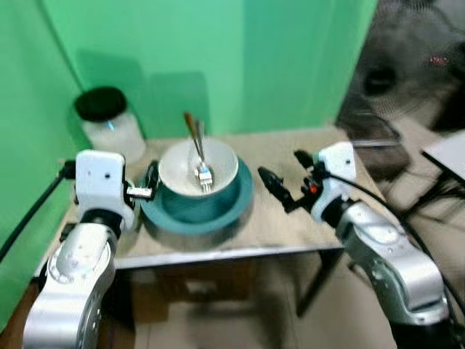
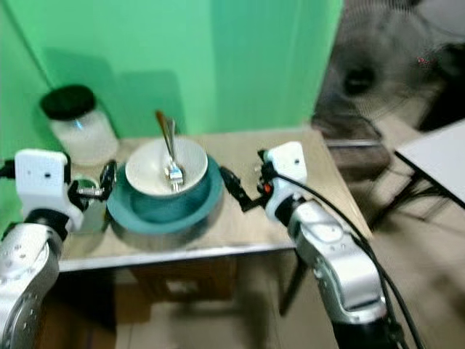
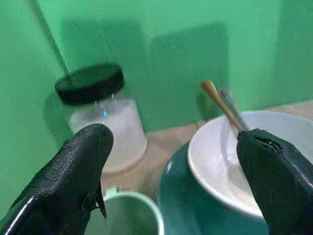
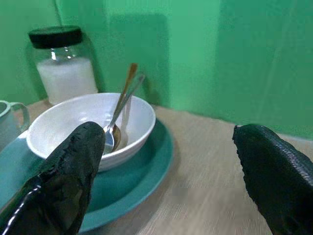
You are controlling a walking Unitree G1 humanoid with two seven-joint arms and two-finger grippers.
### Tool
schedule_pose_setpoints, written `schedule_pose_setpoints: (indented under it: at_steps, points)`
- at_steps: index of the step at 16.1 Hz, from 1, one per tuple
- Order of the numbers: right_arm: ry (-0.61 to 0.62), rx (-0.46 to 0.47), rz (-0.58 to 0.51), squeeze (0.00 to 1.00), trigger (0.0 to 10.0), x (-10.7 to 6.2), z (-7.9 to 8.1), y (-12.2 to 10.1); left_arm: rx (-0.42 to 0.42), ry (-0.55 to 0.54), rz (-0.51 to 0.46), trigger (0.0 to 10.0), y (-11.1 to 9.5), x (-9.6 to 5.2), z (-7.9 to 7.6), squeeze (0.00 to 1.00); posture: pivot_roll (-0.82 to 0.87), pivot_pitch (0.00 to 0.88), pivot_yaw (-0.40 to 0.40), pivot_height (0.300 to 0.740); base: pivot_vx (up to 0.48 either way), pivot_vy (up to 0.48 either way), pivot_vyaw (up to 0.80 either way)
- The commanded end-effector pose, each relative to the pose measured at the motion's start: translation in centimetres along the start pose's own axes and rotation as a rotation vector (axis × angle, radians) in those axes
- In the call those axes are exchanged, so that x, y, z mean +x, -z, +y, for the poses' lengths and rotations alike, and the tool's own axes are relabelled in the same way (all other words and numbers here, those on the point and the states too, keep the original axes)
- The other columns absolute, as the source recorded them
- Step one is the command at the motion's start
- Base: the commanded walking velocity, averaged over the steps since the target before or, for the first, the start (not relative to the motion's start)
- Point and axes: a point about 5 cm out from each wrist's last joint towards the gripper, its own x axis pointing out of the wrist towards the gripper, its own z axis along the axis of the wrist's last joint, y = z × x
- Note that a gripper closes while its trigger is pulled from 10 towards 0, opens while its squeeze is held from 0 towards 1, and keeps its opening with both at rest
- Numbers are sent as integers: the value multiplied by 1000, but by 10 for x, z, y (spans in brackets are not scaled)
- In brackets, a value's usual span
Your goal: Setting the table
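Your white bowl (image 1: 197, 169) sits on the teal plate (image 1: 236, 203), in the middle of the small tabletop (image 1: 290, 225). A fork (image 1: 201, 163) and a thin stick with a brown tip (image 1: 189, 123) (maybe a spoon or chopstick, it is too blurry to tell) lie inside the bowl.

The bowl and plate look hard, smooth and a bit heavy. I think they could slip and they could break, so hold them gently. Take the plate by its rim, one side for each hand, or pinch the bowl at its rim. The fork looks light, thin and stiff. Take it by the handle, where it sticks up past the far rim of the bowl.

The fork's long way runs from near to far. Its prongs point toward you, down in the bowl, and its handle points away toward the green wall (image 1: 218, 58).

Your left hand (image 3: 171, 171) is just beside the plate's left edge, with its fingers wide apart and holding nothing. Your right hand (image 4: 166, 166) hovers to the right of the plate, also wide apart and holding nothing.

A pale cup (image 3: 129, 215) stands by your left hand, and a jar with a black lid (image 1: 109, 123) stands at the far left.
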Motion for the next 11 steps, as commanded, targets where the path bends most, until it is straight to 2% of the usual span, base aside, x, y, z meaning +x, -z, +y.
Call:
schedule_pose_setpoints:
  at_steps: [1, 3, 6, 7, 8, 9, 10, 11]
  points:
    - [-6, 27, 1, 0, 10000, -4, -3, 1, 22, 37, 10, 10000, -1, -4, -2, 506, -3, 37, 42, 740, 0, 0, 0]
    - [-24, 46, 0, 0, 10000, -8, -6, 1, 69, 96, 29, 10000, 0, -5, -1, 494, -3, 36, 39, 740, 0, 0, 0]
    - [-127, -35, 1, 0, 10000, -20, -14, -5, 260, 290, 140, 10000, 8, 1, 11, 482, -13, 34, 40, 740, 0, 0, 0]
    - [-159, -53, 1, 0, 10000, -24, -19, -10, 295, 381, 167, 10000, 8, 2, 16, 212, -13, 34, 40, 740, 0, 0, 0]
    - [-200, -68, 2, 0, 10000, -28, -23, -14, 334, 490, 197, 10000, 8, 4, 21, 188, -11, 32, 27, 740, 0, 0, 0]
    - [-251, -85, 7, 0, 10000, -30, -23, -17, 387, 553, 221, 10000, 9, 9, 27, 0, -10, 28, 13, 740, 0, 0, 0]
    - [-273, -92, 11, 0, 10000, -30, -23, -18, 409, 565, 233, 10000, 9, 11, 31, 0, -10, 28, 13, 740, 0, 0, 0]
    - [-369, -124, 39, 0, 10000, -34, -21, -21, 468, 644, 245, 10000, 7, 26, 39, 0, -6, 23, 1, 740, 0, 0, 0]
